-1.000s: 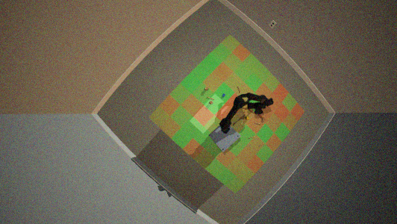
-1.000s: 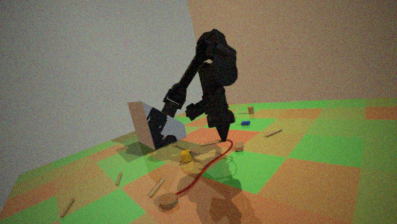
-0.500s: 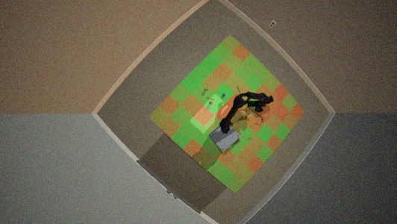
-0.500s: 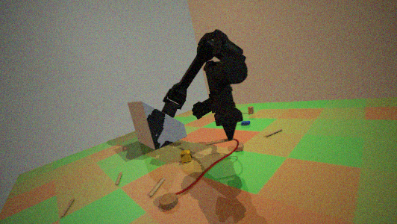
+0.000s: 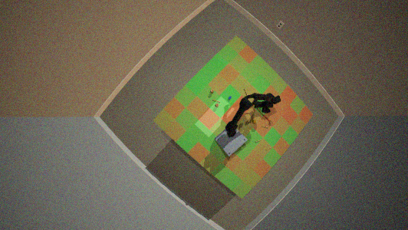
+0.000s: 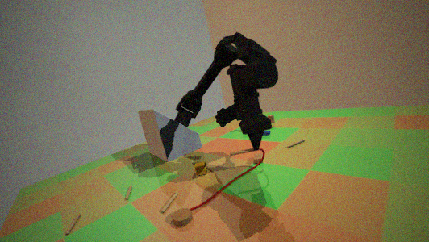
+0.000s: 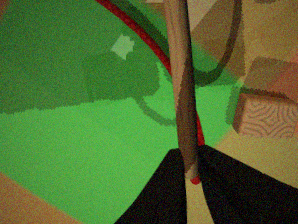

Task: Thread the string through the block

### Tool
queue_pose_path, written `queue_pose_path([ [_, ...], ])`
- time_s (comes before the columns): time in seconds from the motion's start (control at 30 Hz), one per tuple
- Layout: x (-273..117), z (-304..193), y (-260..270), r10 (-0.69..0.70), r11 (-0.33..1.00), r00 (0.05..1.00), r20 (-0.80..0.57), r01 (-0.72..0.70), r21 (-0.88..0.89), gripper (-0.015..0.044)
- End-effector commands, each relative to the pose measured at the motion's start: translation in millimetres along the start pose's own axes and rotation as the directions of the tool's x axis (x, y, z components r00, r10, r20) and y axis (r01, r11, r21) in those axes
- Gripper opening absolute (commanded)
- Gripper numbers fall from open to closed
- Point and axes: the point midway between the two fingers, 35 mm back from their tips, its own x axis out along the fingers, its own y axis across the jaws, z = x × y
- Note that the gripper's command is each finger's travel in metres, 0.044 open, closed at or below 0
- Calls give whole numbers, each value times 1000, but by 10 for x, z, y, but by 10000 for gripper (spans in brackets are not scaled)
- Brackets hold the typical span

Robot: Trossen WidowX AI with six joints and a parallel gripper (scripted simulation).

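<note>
My gripper [image 6: 256,148] [image 7: 188,157] is shut on the thin wooden stick [image 6: 242,152] [image 7: 182,75] near its string end and holds it a little above the table. The stick's free end points left in the exterior view. The red string [image 6: 226,186] [image 7: 134,26] runs from that stick to the round wooden button [image 6: 181,217] at the front. A small wooden block [image 6: 258,160] [image 7: 267,117] with ring grain stands beside and below the fingertips, apart from the stick. No hole shows on its visible faces, so I cannot tell if it is the holed block.
Loose sticks [image 6: 169,202] [image 6: 128,193] [image 6: 72,224] lie front left, and another [image 6: 295,143] lies to the right. A yellow block [image 6: 200,168] lies left of the gripper. A blue object [image 6: 266,132] and a brown block [image 6: 271,118] are behind. The arm's grey base [image 5: 235,144] stands at the left in the exterior view.
</note>
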Motion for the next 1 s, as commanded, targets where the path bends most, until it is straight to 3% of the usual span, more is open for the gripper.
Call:
queue_pose_path([
  [0.0, -10, -75, 4, 1, 1000, 1000, -5, -1, 2, 0],
  [0.97, 5, -354, -30, -1, 1000, 1000, -15, 1, 3, 0],
])
